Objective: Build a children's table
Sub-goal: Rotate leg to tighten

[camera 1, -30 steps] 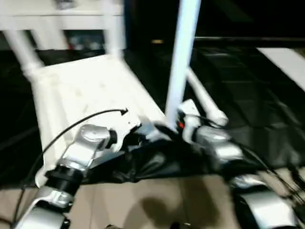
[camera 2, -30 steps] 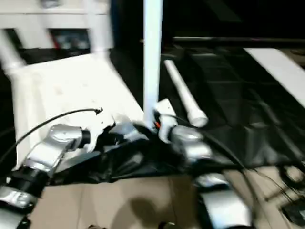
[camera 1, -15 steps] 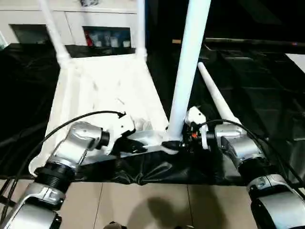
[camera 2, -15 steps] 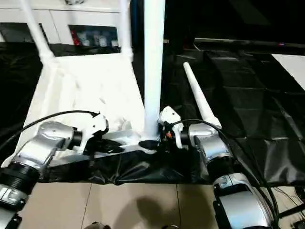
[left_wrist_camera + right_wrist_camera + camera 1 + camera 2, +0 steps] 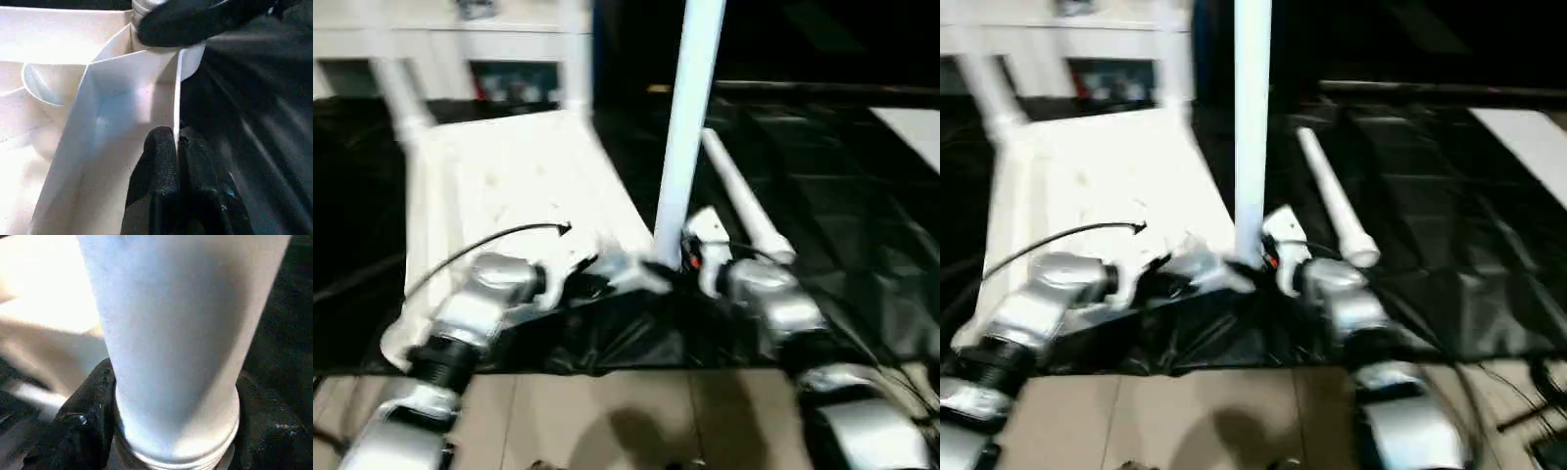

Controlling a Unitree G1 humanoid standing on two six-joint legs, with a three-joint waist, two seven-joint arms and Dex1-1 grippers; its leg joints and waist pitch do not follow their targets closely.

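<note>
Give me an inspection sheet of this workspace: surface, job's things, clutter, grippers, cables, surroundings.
Surface: black sheet covering the work area; tan floor at the near edge.
Job's things: table top lies underside up; two legs stand in the far corners, upright leg at the near corner socket, loose leg lying on the sheet.
Clutter: nothing seen.
Grippers: left gripper shut on the table top's rim; right gripper with its fingers around the upright leg's base.
Cables: black cable arching over the left forearm; more beside the right arm.
Surroundings: white cabinet behind the table.
</note>
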